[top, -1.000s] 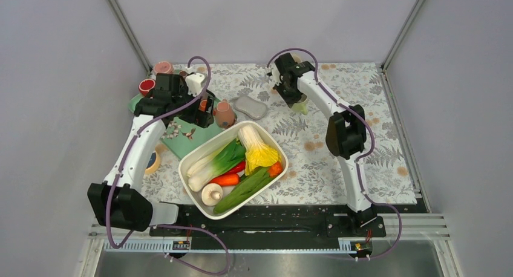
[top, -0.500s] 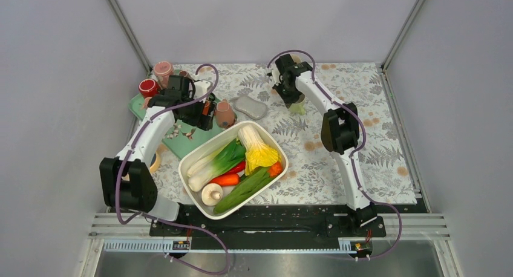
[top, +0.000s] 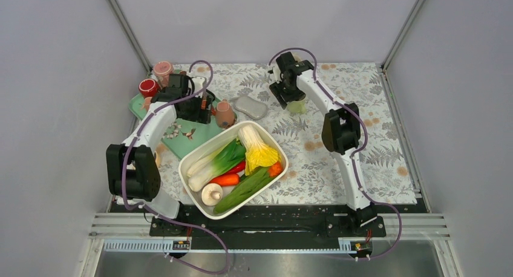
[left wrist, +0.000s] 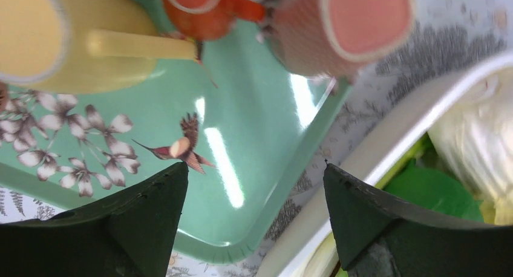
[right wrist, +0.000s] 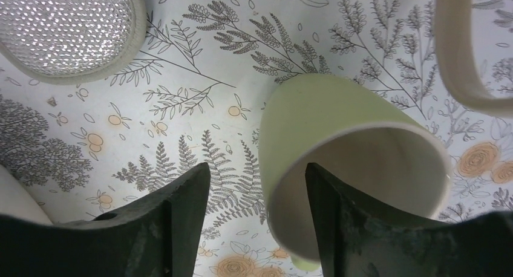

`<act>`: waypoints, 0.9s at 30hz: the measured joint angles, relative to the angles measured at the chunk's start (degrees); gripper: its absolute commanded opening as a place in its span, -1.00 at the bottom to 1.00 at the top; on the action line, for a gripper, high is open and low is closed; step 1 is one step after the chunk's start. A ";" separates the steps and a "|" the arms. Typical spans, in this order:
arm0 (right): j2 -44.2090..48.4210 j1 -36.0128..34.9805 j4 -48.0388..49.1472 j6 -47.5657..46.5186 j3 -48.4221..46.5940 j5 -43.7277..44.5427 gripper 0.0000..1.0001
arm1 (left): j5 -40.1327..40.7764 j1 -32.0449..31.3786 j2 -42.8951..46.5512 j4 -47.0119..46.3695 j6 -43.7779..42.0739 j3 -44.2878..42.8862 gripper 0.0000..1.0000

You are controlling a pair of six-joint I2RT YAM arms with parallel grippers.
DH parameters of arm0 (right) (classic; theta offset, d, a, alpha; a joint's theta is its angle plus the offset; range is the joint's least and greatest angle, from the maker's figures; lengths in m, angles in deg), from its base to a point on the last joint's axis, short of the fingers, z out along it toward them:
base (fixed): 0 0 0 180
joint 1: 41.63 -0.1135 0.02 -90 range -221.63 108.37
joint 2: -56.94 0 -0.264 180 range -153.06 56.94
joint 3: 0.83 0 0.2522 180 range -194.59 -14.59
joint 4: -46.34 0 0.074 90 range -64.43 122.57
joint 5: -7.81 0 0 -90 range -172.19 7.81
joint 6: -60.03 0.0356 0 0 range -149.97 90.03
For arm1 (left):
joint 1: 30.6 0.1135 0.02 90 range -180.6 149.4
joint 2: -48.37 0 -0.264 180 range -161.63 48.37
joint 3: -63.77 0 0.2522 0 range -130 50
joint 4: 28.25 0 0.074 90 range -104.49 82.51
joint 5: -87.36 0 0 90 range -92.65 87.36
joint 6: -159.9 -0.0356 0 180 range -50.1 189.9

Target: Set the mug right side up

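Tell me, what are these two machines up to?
The right tool is at a pale green mug on the patterned table. The mug's open end faces up toward the wrist camera, so it looks right side up. The tool is open, with its fingers spread by the mug's near wall, not squeezing it. The left tool, also open and holding nothing, hovers over a green tray of small cups.

No readable text, labels, brands or numbers showed in any view. The tray (left wrist: pixel 254 144) carried only bird and flower prints, the table cloth (right wrist: pixel 181 107) only fern and flower patterns.
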 measured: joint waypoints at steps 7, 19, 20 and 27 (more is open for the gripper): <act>9.03 0.00 2.27 4.17 3.96 0.68 0.59 | 3.93 4.96 -1.44 -12.57 15.91 0.48 0.65; 27.30 -1.20 12.17 5.57 22.18 1.70 0.58 | 13.86 4.70 -12.35 -16.02 25.53 -0.70 0.54; 28.04 -1.29 13.03 5.51 23.93 1.62 0.59 | 14.27 4.83 -12.74 -15.96 25.97 -1.14 0.53; 31.58 -1.38 15.85 4.42 31.15 0.85 0.59 | 15.50 9.84 -13.70 -16.55 27.10 -2.69 0.52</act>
